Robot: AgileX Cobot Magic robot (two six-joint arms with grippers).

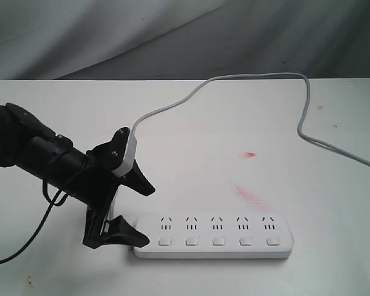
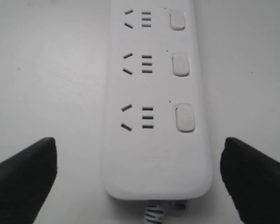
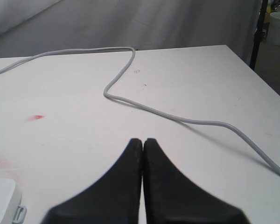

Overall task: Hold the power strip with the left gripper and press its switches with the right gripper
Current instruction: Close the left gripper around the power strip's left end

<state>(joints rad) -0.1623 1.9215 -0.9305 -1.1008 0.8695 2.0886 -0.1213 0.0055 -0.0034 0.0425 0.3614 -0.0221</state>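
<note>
Power strip (image 2: 155,156) between wide-open left jaws

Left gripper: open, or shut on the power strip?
Open: the fingers of the left gripper straddle the cord end of the power strip, with bare table showing between each and the strip.

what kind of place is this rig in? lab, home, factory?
Most likely a lab test bench, not a home: a bare white table, a grey cloth backdrop draped behind it, and only the power strip laid out in front of the left gripper.
</note>
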